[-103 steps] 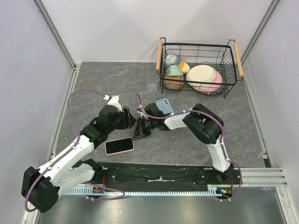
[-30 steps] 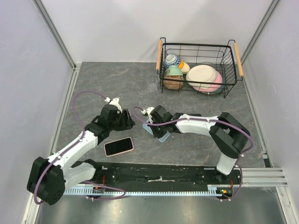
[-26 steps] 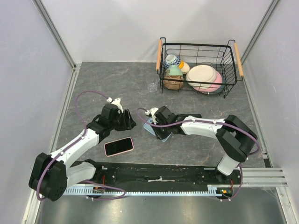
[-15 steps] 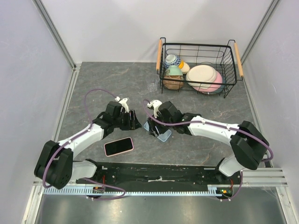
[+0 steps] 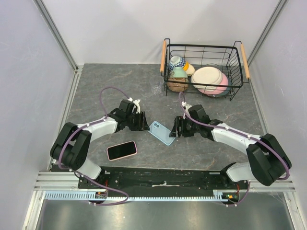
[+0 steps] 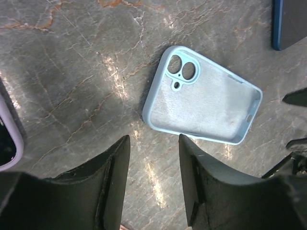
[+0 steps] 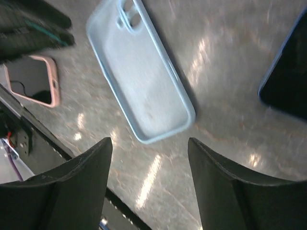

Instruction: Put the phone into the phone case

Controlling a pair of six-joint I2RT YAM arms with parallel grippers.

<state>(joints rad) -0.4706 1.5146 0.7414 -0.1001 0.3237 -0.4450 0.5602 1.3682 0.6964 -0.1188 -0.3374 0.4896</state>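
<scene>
The light blue phone case (image 5: 161,133) lies flat and hollow side up on the grey table, with nothing in it. It shows in the left wrist view (image 6: 201,103) and the right wrist view (image 7: 141,91). My left gripper (image 5: 144,125) (image 6: 154,187) is open just left of the case and holds nothing. Just right of the case, my right gripper (image 5: 175,129) (image 7: 151,191) stands open and holds nothing. The phone (image 6: 290,24) (image 7: 288,81), dark with a blue edge, lies on the table beyond the case. In the top view my right arm hides it.
A second phone in a pink case (image 5: 122,150) (image 7: 33,81) lies face up near the front edge. A black wire basket (image 5: 237,72) with bowls and plates stands at the back right, and a small clear glass (image 5: 157,89) stands to its left.
My right gripper has opened, let go of the case and drawn back to the right. The case now lies flat. My left gripper has moved right, up to the case.
</scene>
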